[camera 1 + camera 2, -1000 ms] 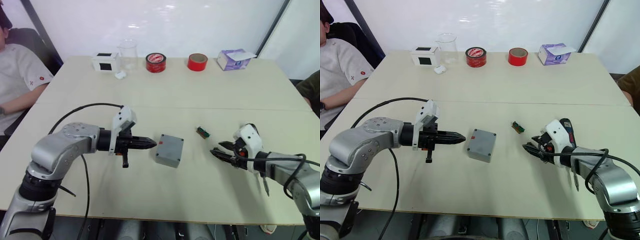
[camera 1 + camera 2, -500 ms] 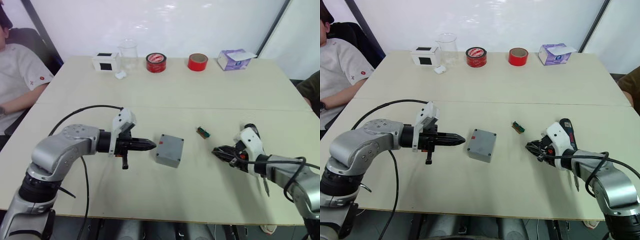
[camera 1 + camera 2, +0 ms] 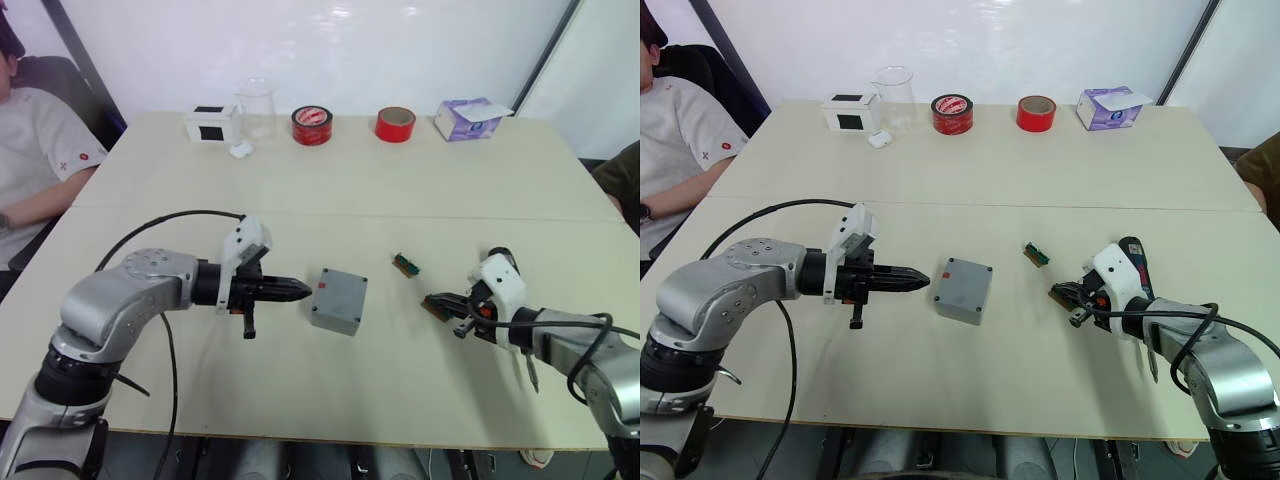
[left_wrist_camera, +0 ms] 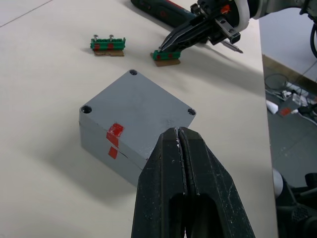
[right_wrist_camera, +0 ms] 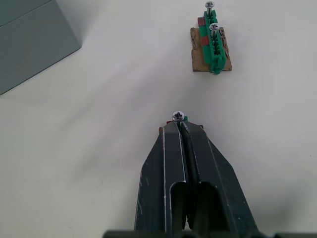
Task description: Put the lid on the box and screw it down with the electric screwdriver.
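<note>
The box (image 3: 339,299) sits mid-tabletop (image 3: 350,180), lid (image 4: 138,101) already resting on it. The left gripper (image 3: 300,290) hovers beside it, fingers closed and empty, likely bracing. The right gripper (image 3: 435,302) has its closed fingertips at a screw in a green holder (image 4: 165,55), apparently fetching screws; the electric screwdriver (image 3: 1136,262) lies behind it.

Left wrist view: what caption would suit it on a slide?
Closed left hand points at the grey box, lid on; beyond it the right hand has its closed fingertips at a screw in a green holder on the table.
</note>
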Robot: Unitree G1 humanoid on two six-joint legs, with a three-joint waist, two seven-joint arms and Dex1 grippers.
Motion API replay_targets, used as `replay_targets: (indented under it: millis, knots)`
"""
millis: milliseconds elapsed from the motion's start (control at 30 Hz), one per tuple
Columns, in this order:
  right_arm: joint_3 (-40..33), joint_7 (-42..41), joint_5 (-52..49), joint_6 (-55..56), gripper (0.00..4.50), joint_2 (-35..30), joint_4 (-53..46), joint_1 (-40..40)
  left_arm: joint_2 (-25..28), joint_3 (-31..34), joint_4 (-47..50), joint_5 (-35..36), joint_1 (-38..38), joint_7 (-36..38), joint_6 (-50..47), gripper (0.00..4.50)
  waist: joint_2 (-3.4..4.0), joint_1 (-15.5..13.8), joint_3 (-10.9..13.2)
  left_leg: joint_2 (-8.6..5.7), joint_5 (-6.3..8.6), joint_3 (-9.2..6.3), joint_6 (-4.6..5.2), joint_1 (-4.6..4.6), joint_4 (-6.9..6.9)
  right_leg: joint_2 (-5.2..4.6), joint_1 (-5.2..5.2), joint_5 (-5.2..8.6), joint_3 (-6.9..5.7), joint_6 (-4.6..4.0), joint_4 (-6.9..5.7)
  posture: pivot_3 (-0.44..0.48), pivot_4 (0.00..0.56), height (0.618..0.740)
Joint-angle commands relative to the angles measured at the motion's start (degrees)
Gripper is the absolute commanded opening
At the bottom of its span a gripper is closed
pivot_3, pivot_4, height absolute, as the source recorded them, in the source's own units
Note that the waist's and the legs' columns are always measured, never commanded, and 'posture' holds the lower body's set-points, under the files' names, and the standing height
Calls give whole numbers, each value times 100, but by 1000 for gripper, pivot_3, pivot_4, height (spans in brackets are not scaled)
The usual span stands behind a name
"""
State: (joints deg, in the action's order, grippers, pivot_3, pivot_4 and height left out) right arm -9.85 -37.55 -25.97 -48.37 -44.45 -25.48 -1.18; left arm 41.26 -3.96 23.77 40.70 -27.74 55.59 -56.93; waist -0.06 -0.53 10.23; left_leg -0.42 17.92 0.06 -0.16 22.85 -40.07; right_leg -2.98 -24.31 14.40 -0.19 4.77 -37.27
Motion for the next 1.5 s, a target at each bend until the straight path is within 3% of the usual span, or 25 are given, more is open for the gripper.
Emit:
replay_targets:
  millis: [33, 133, 233, 633, 733, 867, 1500]
  knots:
    - [-71, -30, 45, 129, 267, -75, -13, -51, 36, 60, 162, 90, -8, -21, 66, 0, 0, -1, 0, 0, 0, 0, 0, 0, 0, 0, 0, 0, 0, 0, 0, 0, 150, 740]
    - [-70, -53, 57, 166, 1035, -89, -9, -30, 38, 55, 159, 94, -4, -23, 76, 0, 0, -1, 0, 0, 0, 0, 0, 0, 0, 0, 0, 0, 0, 0, 0, 0, 150, 740]
    - [-93, -42, 37, 176, 2316, -49, -7, -46, 41, 56, 160, 101, -2, -26, 75, 0, 0, 1, 0, 0, 0, 0, 0, 0, 0, 0, 0, 0, 0, 0, 0, 0, 150, 740]
    - [19, -58, 2, 193, 2316, 22, 80, -184, 54, 68, 173, 110, 27, -42, 64, 0, 0, -2, 0, 0, 0, 0, 0, 0, 0, 0, 0, 0, 0, 0, 0, 0, 150, 740]
    - [165, -116, 127, 326, 1626, -32, 146, -195, 60, 78, 189, 115, 44, -54, 59, 0, 0, 3, 0, 0, 0, 0, 0, 0, 0, 0, 0, 0, 0, 0, 0, 0, 150, 740]
    - [245, -124, 230, 444, 40, -23, 228, -230, 64, 100, 203, 130, 52, -76, 46, 0, 0, 3, 0, 0, 0, 0, 0, -1, 0, 0, 0, 0, 0, 0, 0, 0, 150, 740]
    - [-57, -276, -23, 310, 40, -73, 25, -332, 75, 42, 112, 155, 22, -89, 103, 0, 0, 1, 0, 1, 0, 0, 0, -1, 0, 0, 0, 0, 0, 0, 0, 0, 150, 740]
